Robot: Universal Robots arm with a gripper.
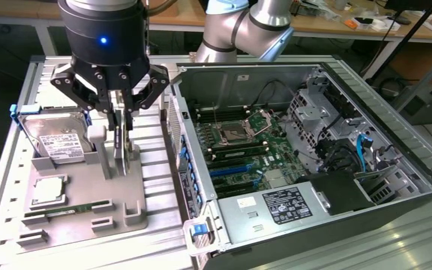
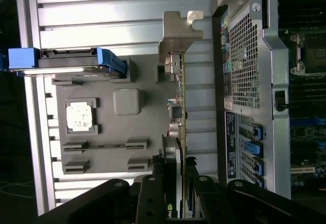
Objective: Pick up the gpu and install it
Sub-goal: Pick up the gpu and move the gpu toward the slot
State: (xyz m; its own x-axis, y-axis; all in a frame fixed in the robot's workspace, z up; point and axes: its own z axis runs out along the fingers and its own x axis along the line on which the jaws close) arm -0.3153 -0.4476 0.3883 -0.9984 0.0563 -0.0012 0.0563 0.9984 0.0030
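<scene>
Standing on edge above the grey tray (image 1: pixel 118 197), the gpu (image 2: pixel 179 107) is clamped between the gripper's (image 1: pixel 123 160) narrowly set fingers.

**Gpu (image 2: pixel 180 117) standing on edge, being held over grey tray (image 2: pixel 147 81)**
Slim dark card w/ long silvery metal bracket (image 2: pixel 179 35) at one end, showing edge-on in wrist view as a thin strip w/ small parts along it. It's standing upright on its long edge, flat faces vertical. The gripper (image 2: pixel 178 169) is pinching it on both faces near the end opp. the bracket. It's sitting just beside the open pc case (image 2: pixel 249 56), outside it. Touching tray or not: can't tell.
</scene>
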